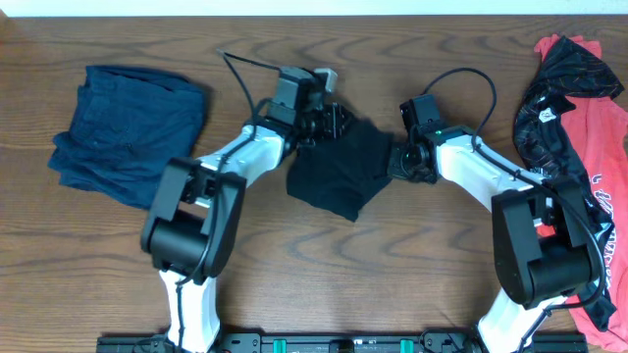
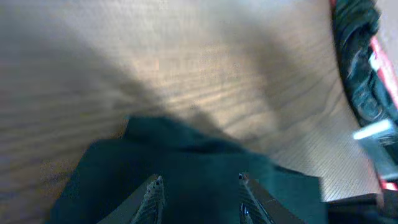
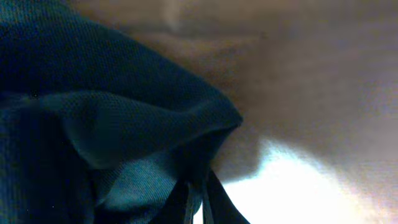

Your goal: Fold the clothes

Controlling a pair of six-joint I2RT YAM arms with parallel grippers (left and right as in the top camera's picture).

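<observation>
— Bunched right against your right wrist lens is the black shirt (image 3: 93,112), dark folds filling most of the view. What is your gripper doing there?
— Your right gripper (image 3: 200,202) has its tips pressed nearly together, pinching a fold at the shirt's right edge.
— And on your left?
— Your left gripper (image 2: 198,183) has its fingers (image 2: 152,190) spread, the tips down over the shirt's far edge. You cannot see them clamped on any cloth.
— Where does the shirt lie?
— Crumpled at the middle of the table (image 1: 392,275), between your two arms.
— The other clothes?
— You have the dark blue garment (image 1: 128,132) lying flat at the far left, right beside your left arm. At the right edge the black-patterned top (image 1: 545,108) lies draped over the red top (image 1: 599,127), the two touching in one heap.
</observation>
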